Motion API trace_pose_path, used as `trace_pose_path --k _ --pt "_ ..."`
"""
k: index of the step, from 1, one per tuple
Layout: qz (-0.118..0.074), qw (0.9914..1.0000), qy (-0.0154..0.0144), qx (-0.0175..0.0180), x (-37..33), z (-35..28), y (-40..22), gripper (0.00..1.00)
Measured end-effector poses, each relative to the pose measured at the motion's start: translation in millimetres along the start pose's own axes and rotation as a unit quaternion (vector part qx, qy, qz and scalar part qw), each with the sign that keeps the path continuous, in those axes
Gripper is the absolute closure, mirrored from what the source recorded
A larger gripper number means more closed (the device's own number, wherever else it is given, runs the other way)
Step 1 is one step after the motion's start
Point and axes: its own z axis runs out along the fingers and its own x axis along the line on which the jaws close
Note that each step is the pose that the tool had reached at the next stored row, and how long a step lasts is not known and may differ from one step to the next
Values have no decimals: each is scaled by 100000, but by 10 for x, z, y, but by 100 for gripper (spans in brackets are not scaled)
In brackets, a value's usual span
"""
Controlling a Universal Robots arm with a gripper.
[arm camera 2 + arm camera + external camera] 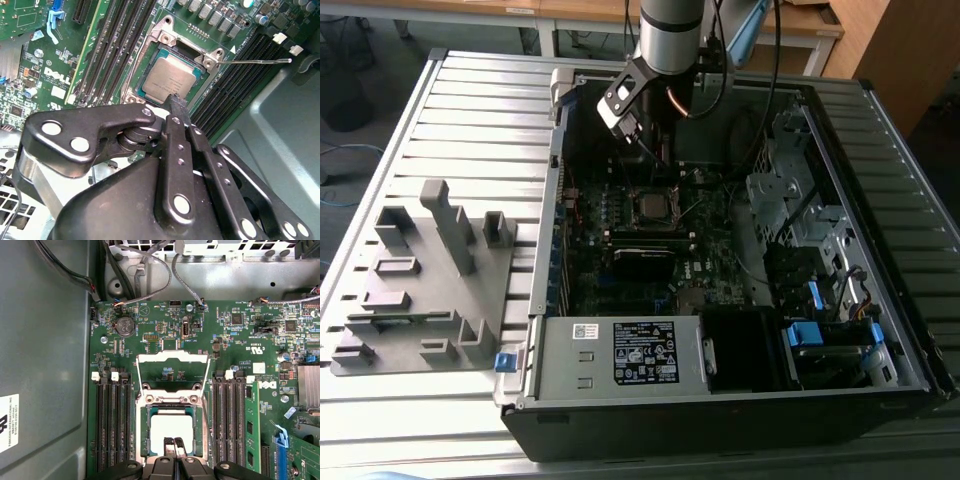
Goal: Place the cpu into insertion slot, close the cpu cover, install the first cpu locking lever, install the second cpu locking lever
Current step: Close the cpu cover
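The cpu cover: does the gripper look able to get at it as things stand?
Probably yes. The cpu cover is swung open beyond the insertion slot, the gripper hangs shut over the cpu lying in that slot, and nothing seems to stand between it and the cover's frame.

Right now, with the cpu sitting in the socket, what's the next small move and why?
Probably back the gripper away from the cpu toward the cpu cover: the cpu lies flat in the insertion slot, the shut gripper hangs at its edge, and the cover is open.
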Motion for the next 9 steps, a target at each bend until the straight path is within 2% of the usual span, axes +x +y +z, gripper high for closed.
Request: trace_pose_path --k 9 --pt "1 100000 -17 10 0 -17 1 89"
